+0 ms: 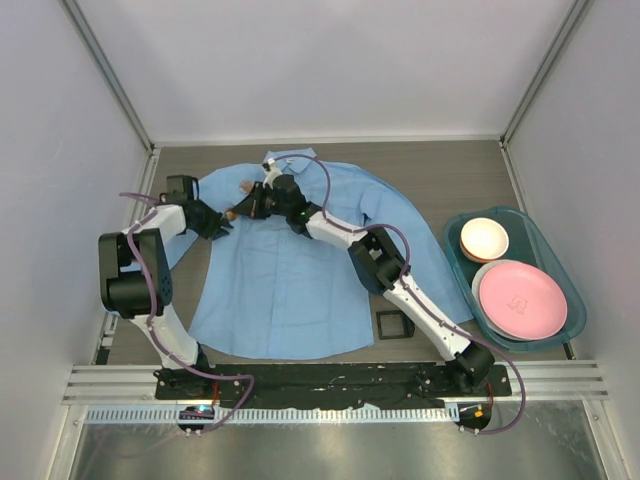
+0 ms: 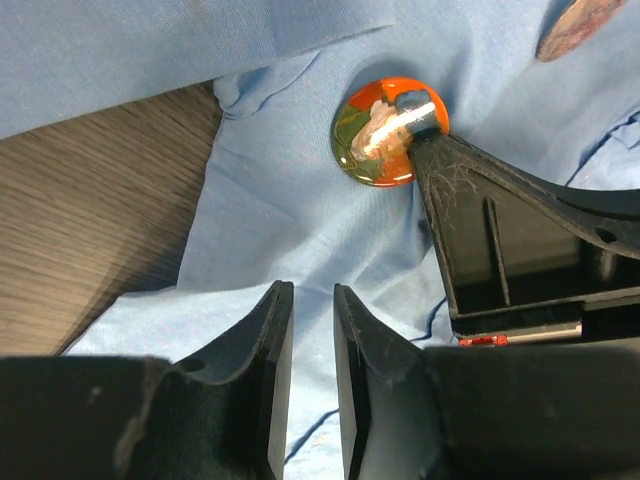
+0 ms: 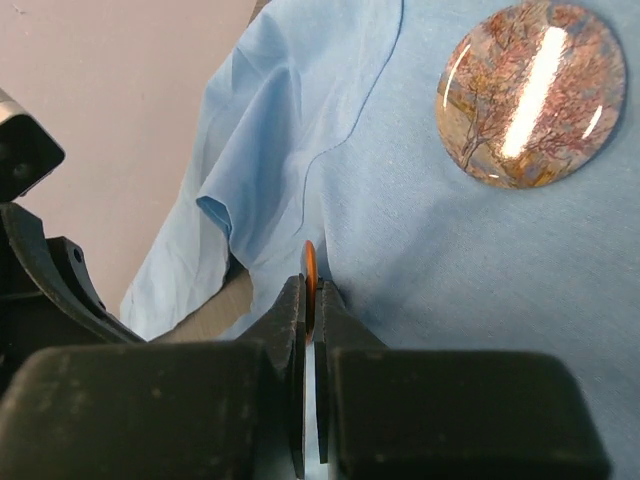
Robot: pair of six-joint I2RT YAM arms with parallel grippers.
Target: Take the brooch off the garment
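Note:
The garment (image 1: 280, 270), a light blue shirt, lies spread flat on the table. A round orange-red brooch (image 2: 372, 135) sits on it near the left shoulder. My right gripper (image 3: 309, 292) is shut on this brooch (image 3: 309, 262), which shows edge-on between the fingertips. One right finger (image 2: 425, 112) lies across the brooch's face. My left gripper (image 2: 312, 297) stands just in front of the brooch, its fingers a narrow gap apart over the shirt cloth, holding nothing. In the top view both grippers (image 1: 238, 211) (image 1: 216, 226) meet at the shirt's upper left.
A second, glass-domed brooch with a pink tree picture (image 3: 530, 95) lies on the shirt near the collar. At the right stands a teal tray (image 1: 455, 260) holding a cream bowl (image 1: 484, 238) and a pink plate (image 1: 521, 299). A small black square frame (image 1: 393, 325) lies beside the shirt's hem.

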